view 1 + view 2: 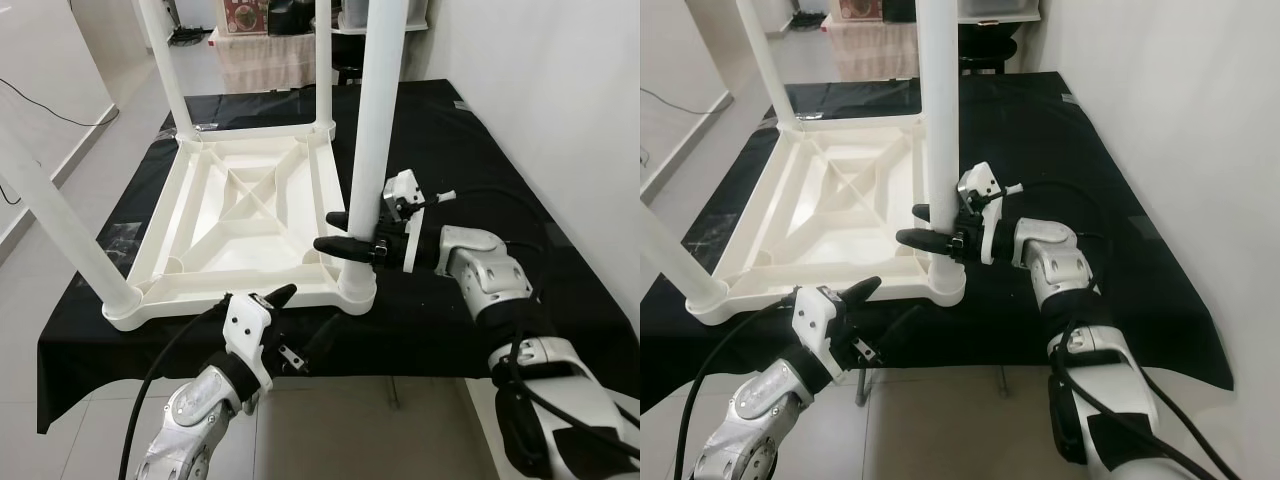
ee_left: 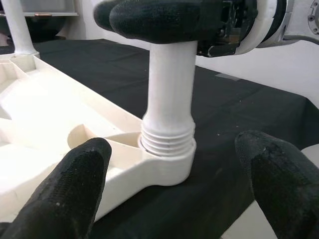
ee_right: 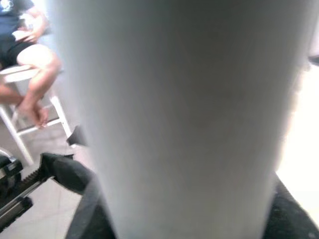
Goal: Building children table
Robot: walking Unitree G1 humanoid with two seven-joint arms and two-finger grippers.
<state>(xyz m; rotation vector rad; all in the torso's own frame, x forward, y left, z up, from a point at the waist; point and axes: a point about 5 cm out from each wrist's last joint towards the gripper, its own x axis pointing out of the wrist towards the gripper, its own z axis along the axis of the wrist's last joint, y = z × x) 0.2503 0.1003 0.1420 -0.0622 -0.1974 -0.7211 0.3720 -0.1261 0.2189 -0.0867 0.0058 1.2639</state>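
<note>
A white plastic children's table (image 1: 240,210) lies upside down on a black cloth (image 1: 460,160). Its legs stand upward. My right gripper (image 1: 326,231) is shut around the near right leg (image 1: 375,130), low down, just above its threaded socket (image 2: 167,149) at the table's corner. In the right wrist view that leg (image 3: 184,114) stands close against the camera. My left gripper (image 1: 300,320) hovers open just off the cloth's front edge, pointing at the same corner. Its two fingertips (image 2: 75,189) are spread wide with nothing between them.
Three more legs stand up: near left (image 1: 60,220), far left (image 1: 165,70) and far right (image 1: 323,60). A white wall (image 1: 560,90) runs along the right. Low furniture (image 1: 260,50) stands behind the table. A person sits on a white stool (image 3: 25,55).
</note>
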